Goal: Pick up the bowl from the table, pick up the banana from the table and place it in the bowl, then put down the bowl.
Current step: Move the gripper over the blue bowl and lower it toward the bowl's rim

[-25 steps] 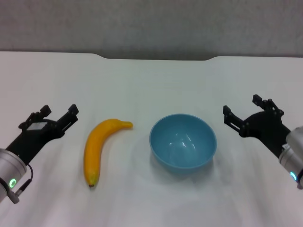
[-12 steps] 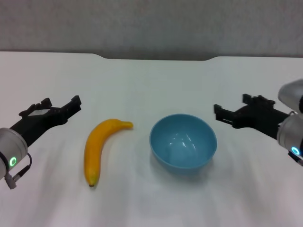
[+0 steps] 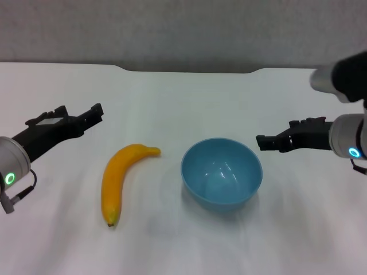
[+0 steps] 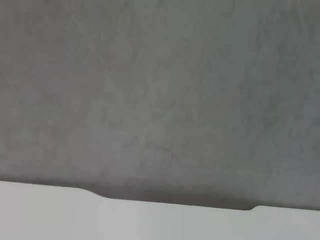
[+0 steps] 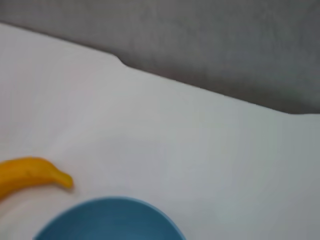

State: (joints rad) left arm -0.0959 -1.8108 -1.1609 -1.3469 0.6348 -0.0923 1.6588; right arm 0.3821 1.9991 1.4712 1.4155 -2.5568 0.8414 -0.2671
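The light blue bowl point(image 3: 222, 173) stands upright and empty on the white table point(image 3: 183, 97), right of centre. The yellow banana point(image 3: 117, 179) lies to its left, stem end towards the bowl. My right gripper point(image 3: 276, 133) is open and empty, hovering just right of the bowl's rim and pointing at it, apart from it. My left gripper point(image 3: 77, 113) is open and empty, to the left of the banana and a little beyond it. The right wrist view shows the bowl's rim point(image 5: 107, 215) and the banana's stem end point(image 5: 35, 172). The left wrist view shows neither.
The table's far edge has a shallow notch point(image 3: 189, 70), also seen in the left wrist view point(image 4: 175, 205), with a grey wall point(image 3: 172, 28) behind it. Bare tabletop point(image 3: 183, 246) surrounds the bowl and banana.
My right gripper has moved left towards the bowl's rim and turned edge-on. My left gripper has risen and moved away from me. The bowl and banana have not moved.
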